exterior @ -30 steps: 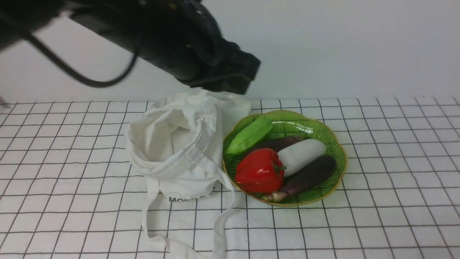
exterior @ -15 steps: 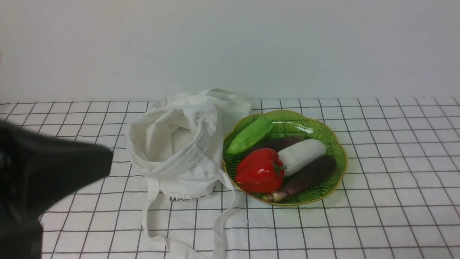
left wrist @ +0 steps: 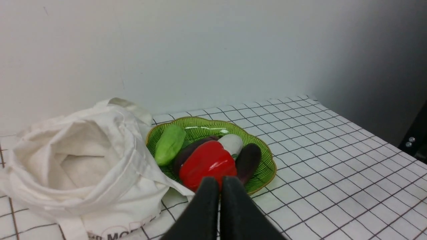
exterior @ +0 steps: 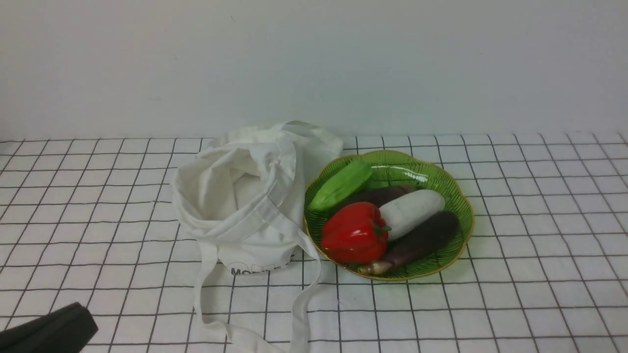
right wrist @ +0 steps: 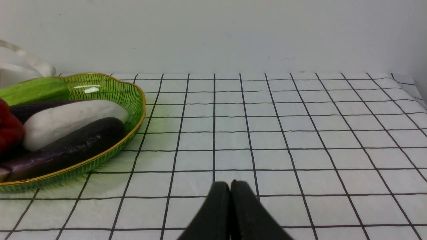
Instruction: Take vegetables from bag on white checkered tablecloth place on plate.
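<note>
The red bell pepper lies at the front left of the green plate, and in the left wrist view the pepper shows just beyond my fingertips. Left of the plate, the white bag slumps open on the white checkered tablecloth; nothing shows inside it. My left gripper is shut and empty, pulled back to the near left, where a dark part of the left arm shows in the front view's corner. My right gripper is shut and empty, low over the cloth to the right of the plate.
Sharing the plate are a green vegetable, a white oblong vegetable and two dark eggplants. The bag's long straps trail toward the front edge. A pale wall stands close behind the table.
My left arm has swung from above the bag down to the near left corner of the front view. Its jaws have closed. Bag, plate and vegetables have not moved.
</note>
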Motion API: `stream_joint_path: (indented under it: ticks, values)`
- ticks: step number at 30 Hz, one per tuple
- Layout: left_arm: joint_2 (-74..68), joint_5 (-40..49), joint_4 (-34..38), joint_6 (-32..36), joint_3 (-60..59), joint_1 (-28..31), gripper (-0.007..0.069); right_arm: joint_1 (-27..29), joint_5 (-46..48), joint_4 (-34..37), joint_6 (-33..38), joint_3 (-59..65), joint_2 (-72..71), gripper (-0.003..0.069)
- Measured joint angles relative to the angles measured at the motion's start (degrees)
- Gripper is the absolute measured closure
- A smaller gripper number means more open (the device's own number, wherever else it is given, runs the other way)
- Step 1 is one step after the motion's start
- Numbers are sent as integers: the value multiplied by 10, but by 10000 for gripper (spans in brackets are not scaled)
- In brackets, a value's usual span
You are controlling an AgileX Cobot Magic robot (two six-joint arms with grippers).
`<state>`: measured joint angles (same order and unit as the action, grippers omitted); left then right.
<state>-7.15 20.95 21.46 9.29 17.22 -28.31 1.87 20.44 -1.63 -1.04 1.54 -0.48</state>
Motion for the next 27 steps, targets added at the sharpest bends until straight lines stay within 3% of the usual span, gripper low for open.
stream_joint_path:
  ticks: [7, 14, 22, 27]
  values:
    - [11, 3, -12, 6, -12, 0, 632, 0, 0, 0, 0, 0, 0, 676]
    - [11, -1, -129, -27, -42, 19, 632, 0, 0, 0, 0, 0, 0, 676]
    - [22, -18, -202, -71, -133, 186, 632, 0, 0, 0, 0, 0, 0, 676]
    - [53, -18, -225, -71, -171, 251, 632, 0, 0, 0, 0, 0, 0, 676]
